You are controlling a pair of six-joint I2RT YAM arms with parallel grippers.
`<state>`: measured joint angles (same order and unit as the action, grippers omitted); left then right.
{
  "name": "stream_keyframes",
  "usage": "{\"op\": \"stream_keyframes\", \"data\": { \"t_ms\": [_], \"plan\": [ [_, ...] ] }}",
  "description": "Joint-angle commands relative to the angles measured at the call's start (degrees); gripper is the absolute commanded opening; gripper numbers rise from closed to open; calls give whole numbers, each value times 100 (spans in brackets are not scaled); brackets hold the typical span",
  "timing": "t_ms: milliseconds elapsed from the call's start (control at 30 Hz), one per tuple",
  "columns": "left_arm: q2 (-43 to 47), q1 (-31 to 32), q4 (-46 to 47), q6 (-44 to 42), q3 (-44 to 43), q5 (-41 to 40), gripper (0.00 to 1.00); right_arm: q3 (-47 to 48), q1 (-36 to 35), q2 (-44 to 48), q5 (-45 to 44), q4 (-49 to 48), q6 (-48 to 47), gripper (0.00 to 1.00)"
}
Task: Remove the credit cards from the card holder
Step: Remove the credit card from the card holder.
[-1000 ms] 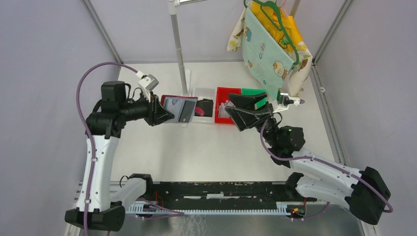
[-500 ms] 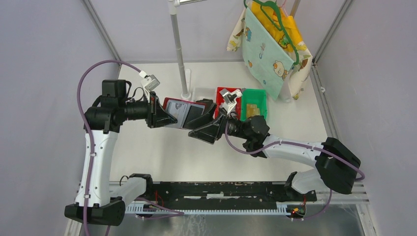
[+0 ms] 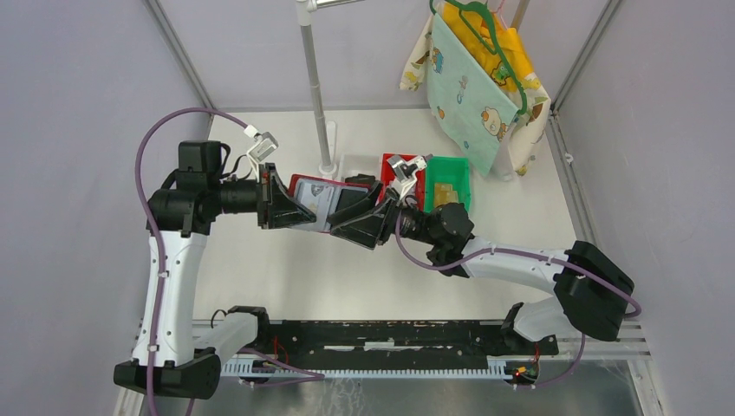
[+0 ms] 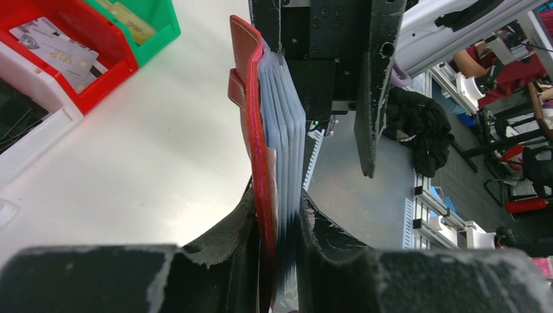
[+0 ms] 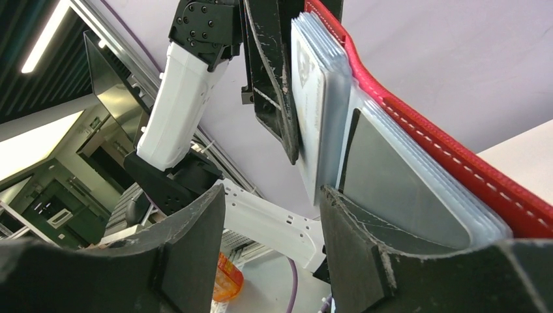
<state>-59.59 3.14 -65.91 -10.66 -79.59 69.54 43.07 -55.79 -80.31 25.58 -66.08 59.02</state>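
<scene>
Fingers first. Top view: the left gripper [image 3: 296,208] pinches the card holder [image 3: 329,194] at one end, holding it open and clear of the table [image 3: 286,277]. The right gripper [image 3: 357,224] stands wide at the holder's other end, gripping nothing I can make out. Tan credit cards [image 3: 445,192] lie in the green bin [image 3: 466,180].

Left wrist view: the left fingers [image 4: 225,231] are clamped hard on the red cover and the clear sleeves [image 4: 287,124]. The holder sits edge-on, its sleeves fanning a little at the free end. The grip looks sound.

Right wrist view: the jaws are well apart. The front bundle of sleeves hangs with its edge just above the gap, close to one fingertip [image 5: 352,228]. One pale printed card [image 5: 305,72] shows inside the front sleeve. I cannot tell whether any card edge sticks out past the plastic.

My read: the step is catching one card. I want a card edge alone between the pads, not plastic, so I should part one sleeve before closing. Then I should draw slowly along the sleeve's mouth against the left clamp, or the holder may twist.
</scene>
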Motion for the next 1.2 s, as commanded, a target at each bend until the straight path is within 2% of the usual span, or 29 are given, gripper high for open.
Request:
{"op": "stream_keyframes", "data": {
  "t_ms": [0, 200, 300, 400, 567, 667, 767, 867, 967, 1033, 1167],
  "plan": [
    [169, 11, 140, 319, -274, 671, 14, 259, -20, 42, -118, -176, -81, 59],
    [240, 8, 148, 375, -205, 705, 16, 404, -28, 36, -261, -78, -172, 55],
    [292, 7, 331, 627, -50, 555, 19, 631, -46, -120, -279, -146, -134, 50],
    [385, 9, 638, 999, 192, 277, 23, 820, -55, -338, -369, -159, -39, 40],
    [414, 7, 702, 1048, 342, 227, 27, 957, -55, -614, -691, 154, 83, 22],
    [419, 8, 702, 1048, 360, 218, 34, 928, -55, -635, -820, 113, 75, 12],
    [428, 8, 702, 1048, 382, 257, 40, 833, -55, -600, -777, -167, 99, 2],
    [424, 12, 702, 998, 392, 343, 45, 653, -49, -628, -592, -974, 335, 0],
    [394, 3, 702, 968, 384, 556, 44, 427, -19, -716, -422, -1927, 696, 0],
    [385, 3, 702, 930, 366, 722, 38, 285, -8, -757, -369, -2402, 893, 0],
    [354, 8, 698, 958, 295, 912, 29, -14, -12, -609, -348, -2470, 860, 0]
  ]
}}
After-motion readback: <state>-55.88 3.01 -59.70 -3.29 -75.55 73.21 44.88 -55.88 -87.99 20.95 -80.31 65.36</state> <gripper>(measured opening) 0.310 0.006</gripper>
